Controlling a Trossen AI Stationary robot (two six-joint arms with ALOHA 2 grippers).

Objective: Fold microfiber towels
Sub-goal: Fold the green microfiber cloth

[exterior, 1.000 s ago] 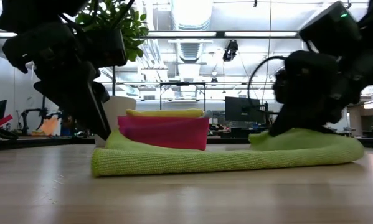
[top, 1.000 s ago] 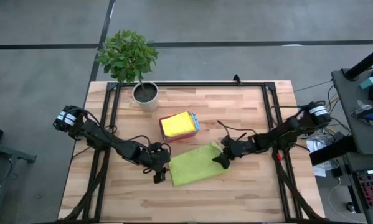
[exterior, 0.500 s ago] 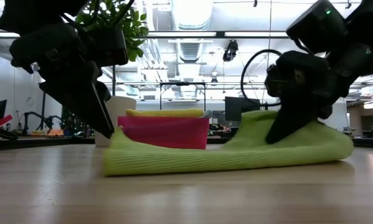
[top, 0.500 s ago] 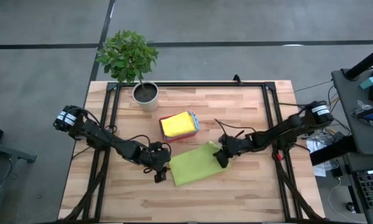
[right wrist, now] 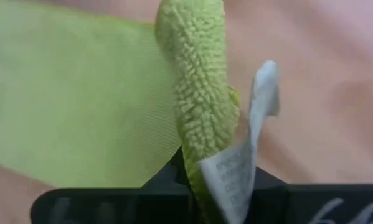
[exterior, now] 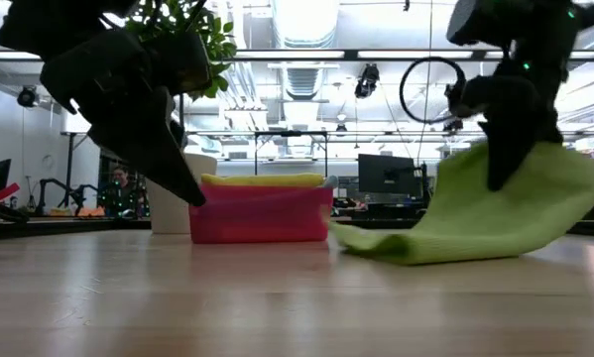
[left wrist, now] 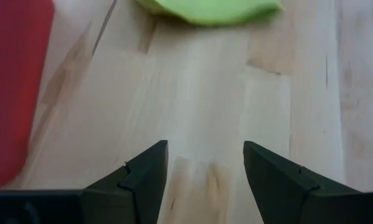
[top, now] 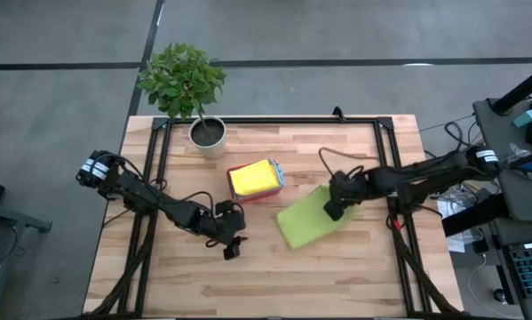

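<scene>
So the right gripper (top: 334, 212) is clamped tight on an edge of the lime green towel (top: 312, 218), and you can see the fabric pinched right between its fingers in the right wrist view. One end of the towel is lifted off the table (top: 337, 276) while the rest trails down onto the wood, sitting right of the pink tray (top: 279, 174) and close to it. There's a white care label (right wrist: 242, 168) sticking out at the pinched edge with some print on it, but it's too blurry to read.

The left gripper (top: 231, 248) is over bare wood, well to the left of the towel, with its jaws spread and nothing between them. From its own wrist view the green towel's edge is off ahead, not touching.

A yellow towel (top: 251, 177) is folded in the tray. A potted plant (top: 188, 89) stands at the far edge.
</scene>
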